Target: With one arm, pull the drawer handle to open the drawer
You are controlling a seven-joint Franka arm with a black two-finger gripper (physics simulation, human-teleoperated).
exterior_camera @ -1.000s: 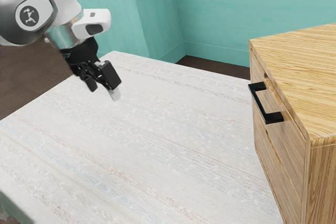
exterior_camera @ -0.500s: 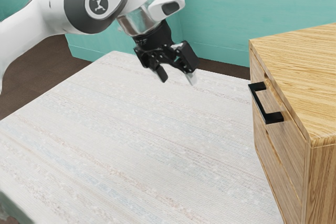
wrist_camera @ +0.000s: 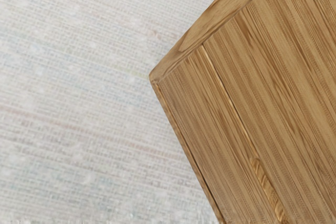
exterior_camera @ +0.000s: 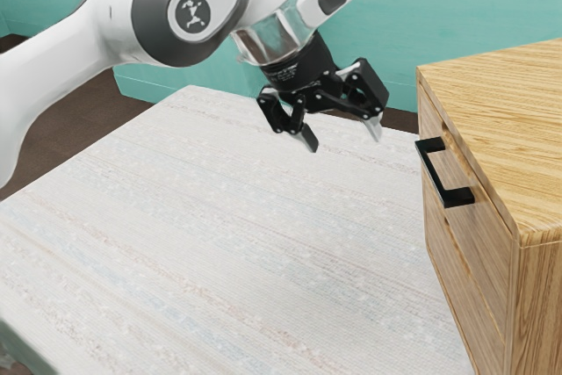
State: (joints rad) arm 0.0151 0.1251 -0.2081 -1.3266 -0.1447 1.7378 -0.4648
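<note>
**Our pincer (exterior_camera: pixel 341 128) hovers open above the counter (exterior_camera: pixel 202 243), short of the drawer handle (exterior_camera: pixel 442 173).**
Its fingers stand wide apart with nothing between them, ready, we judge, to straddle the black bar. The handle sits just beyond and slightly below the pincer, on the wooden cabinet (exterior_camera: pixel 500 120), not yet pulled out.
</note>
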